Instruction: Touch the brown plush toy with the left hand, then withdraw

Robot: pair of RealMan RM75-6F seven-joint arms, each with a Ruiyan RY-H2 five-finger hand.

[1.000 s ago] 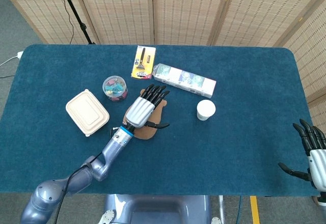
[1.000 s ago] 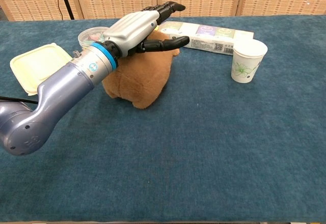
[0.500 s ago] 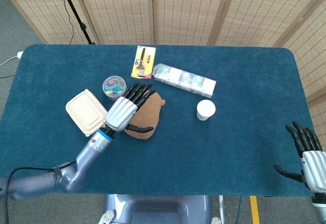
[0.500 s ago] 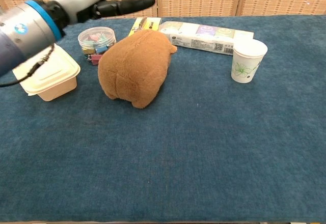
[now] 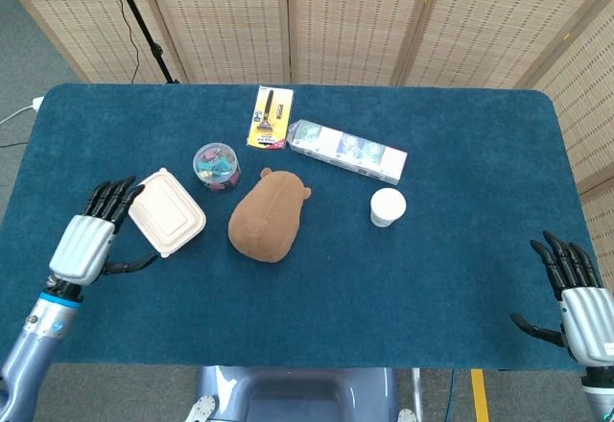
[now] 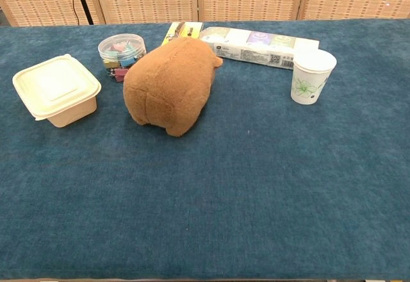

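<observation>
Clear tub [image 5: 217, 166] of coloured clips just beside brown plush toy [image 5: 270, 215].

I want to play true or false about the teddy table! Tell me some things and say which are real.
1. The left robot hand is touching the brown plush toy. False: it is off to the side, apart from the toy.
2. A paper cup stands upright. True.
3. The beige lunch box has its lid off. False: the lid is on.
4. The round tub of coloured clips sits between the lunch box and the toy. True.
5. The right robot hand holds the cup. False: it holds nothing, near the table's edge.
</observation>
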